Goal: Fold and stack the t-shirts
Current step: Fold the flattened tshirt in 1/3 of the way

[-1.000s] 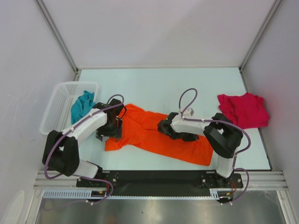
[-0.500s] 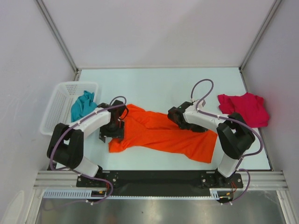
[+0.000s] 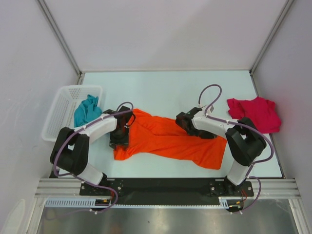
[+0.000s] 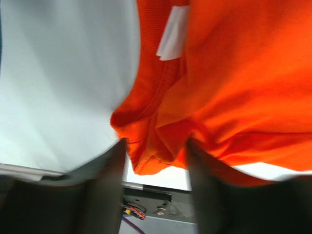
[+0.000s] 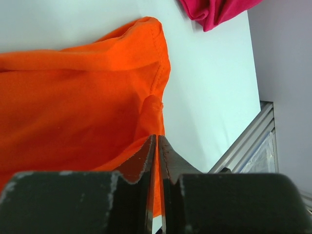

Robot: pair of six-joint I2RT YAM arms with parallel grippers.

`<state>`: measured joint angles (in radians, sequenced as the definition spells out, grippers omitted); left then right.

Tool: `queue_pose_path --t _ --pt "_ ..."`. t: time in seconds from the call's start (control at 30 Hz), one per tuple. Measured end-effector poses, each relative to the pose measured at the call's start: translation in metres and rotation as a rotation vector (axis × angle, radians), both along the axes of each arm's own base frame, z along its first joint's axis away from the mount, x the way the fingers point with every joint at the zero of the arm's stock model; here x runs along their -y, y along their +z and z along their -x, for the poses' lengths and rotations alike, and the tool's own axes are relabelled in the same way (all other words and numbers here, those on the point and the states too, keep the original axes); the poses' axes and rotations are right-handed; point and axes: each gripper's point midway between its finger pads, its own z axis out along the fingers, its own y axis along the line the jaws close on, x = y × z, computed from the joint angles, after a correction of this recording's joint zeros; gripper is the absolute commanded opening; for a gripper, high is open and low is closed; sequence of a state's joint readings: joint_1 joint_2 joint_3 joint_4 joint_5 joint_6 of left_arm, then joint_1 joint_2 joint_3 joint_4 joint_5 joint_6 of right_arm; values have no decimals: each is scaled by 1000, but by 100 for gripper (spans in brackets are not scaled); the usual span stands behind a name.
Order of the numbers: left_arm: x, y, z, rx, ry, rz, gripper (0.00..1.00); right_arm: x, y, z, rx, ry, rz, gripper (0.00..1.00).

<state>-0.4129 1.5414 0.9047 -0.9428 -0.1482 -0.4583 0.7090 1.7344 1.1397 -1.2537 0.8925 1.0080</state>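
The left hand (image 4: 156, 146) stands fairly wide, fingers either side of a bunched hem at the 9 o'clock end of the orange shirt (image 3: 165, 139); whether they press it I cannot tell. The right hand (image 5: 157, 141) is all but closed over the shirt's 3 o'clock edge; any pinch is hidden. Only the top view shows the shirt whole, mid-desk (image 3: 165, 90), and the teal shirt (image 3: 87, 109) in the basket (image 3: 56, 117) at 9 o'clock. The red shirt (image 3: 253, 114) lies at 2 o'clock, cut off in the right wrist view. The left wrist view alone shows a white label (image 4: 173, 34).
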Motion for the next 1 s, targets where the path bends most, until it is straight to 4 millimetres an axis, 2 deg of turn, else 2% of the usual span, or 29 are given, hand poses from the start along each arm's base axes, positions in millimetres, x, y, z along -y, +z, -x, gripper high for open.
queue_pose_path --t 0.03,0.07,0.17,0.37,0.63,0.83,1.0 --pt "1 1 -1 5 3 6 37 0 -1 0 -3 2 1 11" --pt "3 1 -2 13 3 16 25 0 -2 0 -9 5 4 13" --pt "9 1 -5 29 9 48 13 0 -2 0 -17 9 7 16" --pt "10 -7 0 23 10 62 9 0 -2 0 -24 12 13 17" --pt "10 -8 -5 40 10 55 5 7 -6 8 -44 9 30 17" --pt "3 4 -27 84 11 -19 3 12 -9 22 -73 6 34 17" --pt "-8 22 -48 144 27 -79 3 6 -10 27 -80 15 23 17"
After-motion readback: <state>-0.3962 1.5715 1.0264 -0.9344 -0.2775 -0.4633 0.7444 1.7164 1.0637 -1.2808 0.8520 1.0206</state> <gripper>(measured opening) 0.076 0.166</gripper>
